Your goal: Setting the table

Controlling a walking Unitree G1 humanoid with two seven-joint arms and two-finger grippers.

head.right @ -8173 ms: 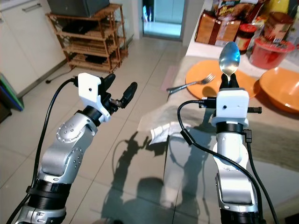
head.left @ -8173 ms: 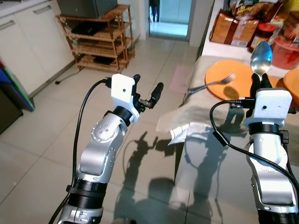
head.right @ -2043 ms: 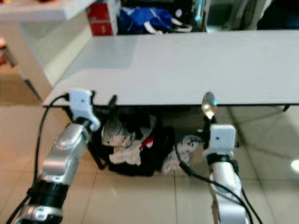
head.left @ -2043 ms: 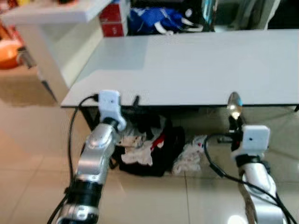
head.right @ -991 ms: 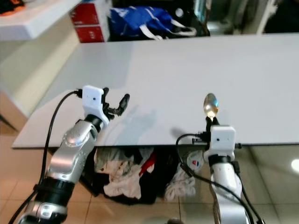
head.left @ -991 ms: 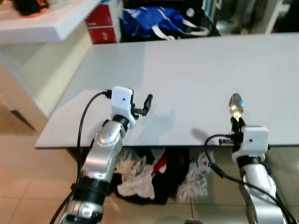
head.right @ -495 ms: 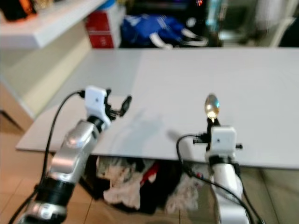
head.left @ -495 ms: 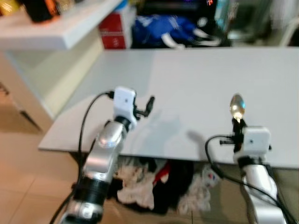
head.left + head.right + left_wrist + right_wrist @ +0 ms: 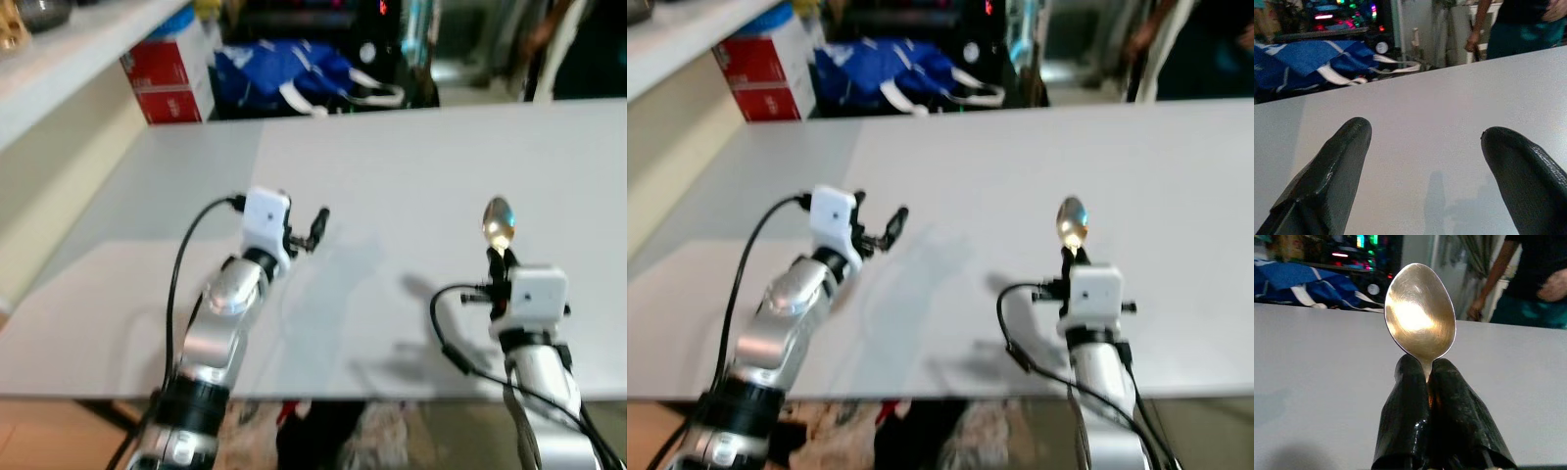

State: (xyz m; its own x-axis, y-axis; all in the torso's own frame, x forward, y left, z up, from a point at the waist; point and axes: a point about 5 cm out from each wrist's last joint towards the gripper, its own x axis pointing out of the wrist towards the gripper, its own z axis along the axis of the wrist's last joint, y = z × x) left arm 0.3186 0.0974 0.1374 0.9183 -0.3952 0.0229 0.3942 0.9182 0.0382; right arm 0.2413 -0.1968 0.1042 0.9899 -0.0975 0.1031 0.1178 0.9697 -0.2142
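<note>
1. Since a second ago the head camera has closed in: the table (image 9: 411,147) edge has dropped to the bottom of the head views, and the clothes pile under it is now mostly out of frame. Both arms reach over the tabletop rather than hanging short of it.
2. Right pincer (image 9: 500,257), at about 4 o'clock in the head view, is clenched on the spoon (image 9: 498,223). Grip and pose match the earlier frames: bowl up, handle pinched between the two fingers.
3. Left pincer (image 9: 312,227), at about 9 o'clock from the spoon, is released and holds nothing; its fingers stand well apart above the table.
4. Judgement: the carry is still under way and the placing step comes later. The spoon is still above the surface, not yet laid down.
5. The bare white tabletop shows no plate or other setting in view, so the spot for the spoon cannot be told.
6. Right wrist view adds detail: the spoon (image 9: 1420,316) bowl faces the camera, bright with glare, its neck seated in the seam between the two fingers (image 9: 1405,421).
7. Both wrist views show a person (image 9: 1533,279) in dark clothes standing past the far side of the table; the head views only catch this at 1 o'clock, blurred.
8. Left wrist view shows a blue bag (image 9: 1308,61) beyond the far edge; head views add a red box (image 9: 171,73) beside it, at 11 o'clock.
</note>
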